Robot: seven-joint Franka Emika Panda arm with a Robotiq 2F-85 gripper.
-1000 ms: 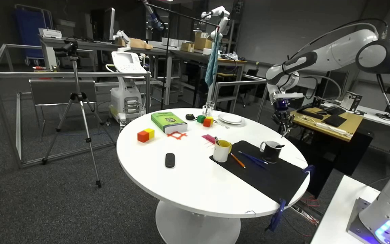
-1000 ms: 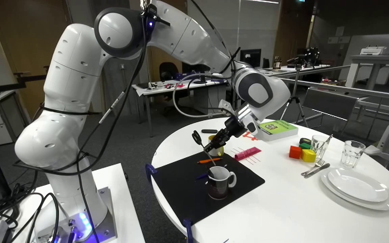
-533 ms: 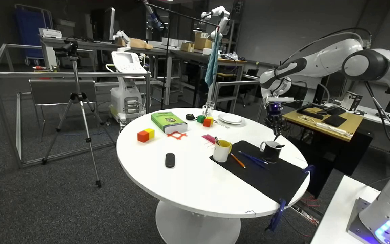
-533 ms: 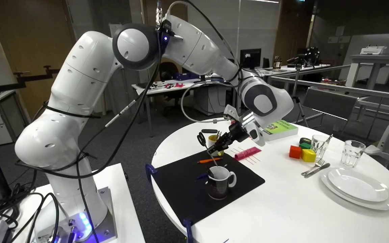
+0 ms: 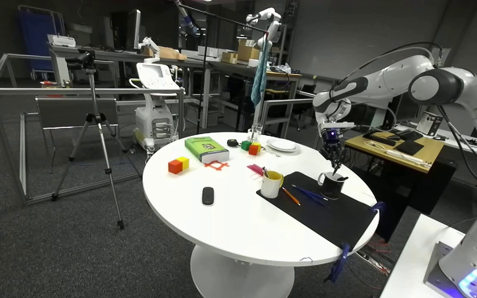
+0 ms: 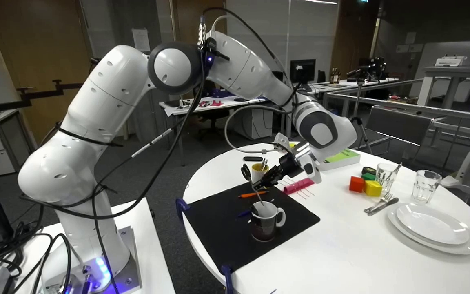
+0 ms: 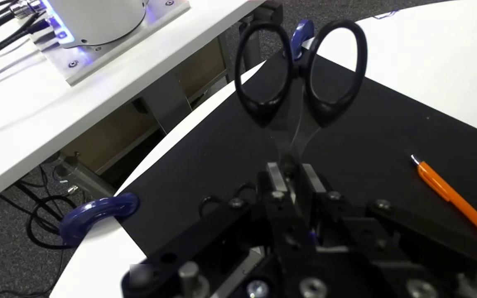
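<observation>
- Arm [image 6: 243, 61]: reached out & dipped a bit this last sec.
- Blk mat [image 6: 218, 230]: flat underneath.
- Gripper [image 7: 292, 179]: narrow, pinching scissors [image 7: 290, 140] below loops.
- Dark mug [image 6: 264, 227]: upright on mat.
- Scissors: tips now at mug's mouth, so approx lined up; can't tell if inside.

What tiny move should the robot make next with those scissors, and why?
I'd probably lower the gripper slightly without letting go. It grips the scissors handles up, and in an exterior view the blades slant down to the mouth of the dark-bottomed mug. I can't tell how far inside the tips are.
</observation>
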